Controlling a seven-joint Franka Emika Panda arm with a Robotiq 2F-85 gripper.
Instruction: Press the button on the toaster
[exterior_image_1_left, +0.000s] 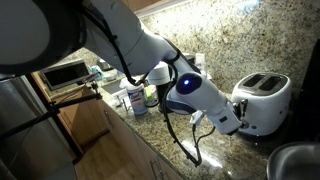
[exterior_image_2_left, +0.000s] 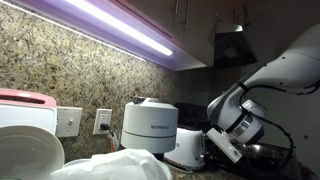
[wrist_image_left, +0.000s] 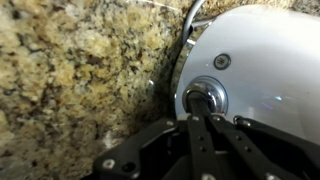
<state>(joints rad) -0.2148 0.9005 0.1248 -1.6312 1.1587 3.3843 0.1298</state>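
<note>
The white glossy toaster (exterior_image_1_left: 266, 98) stands on the granite counter with two dark slots on top; it also shows low in an exterior view (exterior_image_2_left: 188, 150). In the wrist view its white end face (wrist_image_left: 265, 60) fills the right side, with a round chrome button (wrist_image_left: 204, 95) on it. My gripper (wrist_image_left: 201, 112) is shut, its two black fingers pressed together, and their tips touch the button's lower edge. In both exterior views the gripper (exterior_image_1_left: 237, 110) (exterior_image_2_left: 224, 146) sits against the toaster's end. Nothing is held between the fingers.
A silver toaster oven (exterior_image_1_left: 64, 73) and small bottles (exterior_image_1_left: 136, 97) stand further along the granite counter (wrist_image_left: 70, 80). A white Nespresso machine (exterior_image_2_left: 150, 124) stands beside the toaster, to the right of wall outlets (exterior_image_2_left: 102, 121). A dark pot rim (exterior_image_1_left: 297, 162) lies near the toaster.
</note>
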